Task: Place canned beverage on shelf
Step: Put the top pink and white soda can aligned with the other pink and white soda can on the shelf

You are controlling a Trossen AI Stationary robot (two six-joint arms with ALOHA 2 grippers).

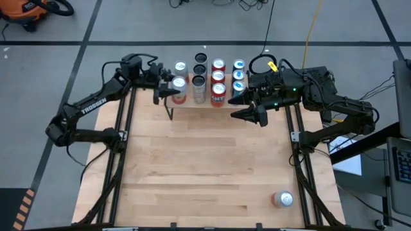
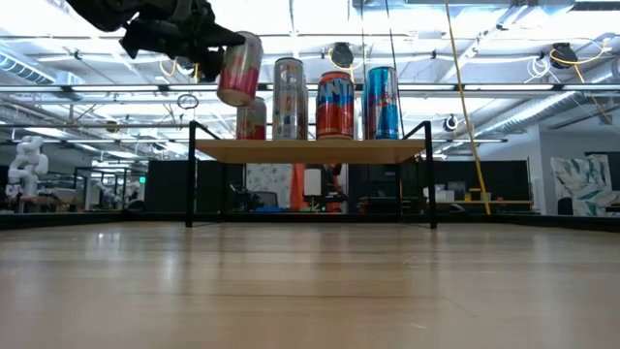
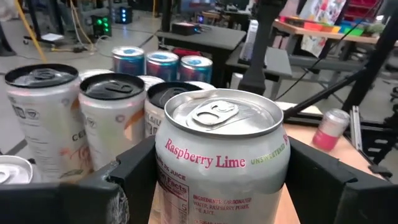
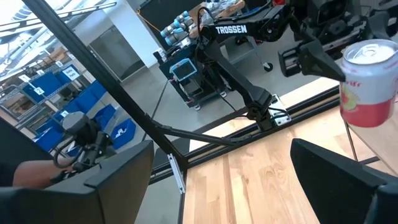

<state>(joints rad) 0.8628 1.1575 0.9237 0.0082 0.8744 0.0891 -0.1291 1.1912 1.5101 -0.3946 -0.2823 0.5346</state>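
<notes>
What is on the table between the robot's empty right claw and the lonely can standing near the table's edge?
Nothing: in the high view, only bare wooden tabletop stretches from the open right gripper to the upright silver-and-pink can.

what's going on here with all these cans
The left end effector holds a Raspberry Lime can, tilted, in the air above the left end of the shelf, which already carries several upright cans. The right end effector hangs open and empty in front of the shelf's right end. One more can stands upright on the table, near the front right corner.
</notes>
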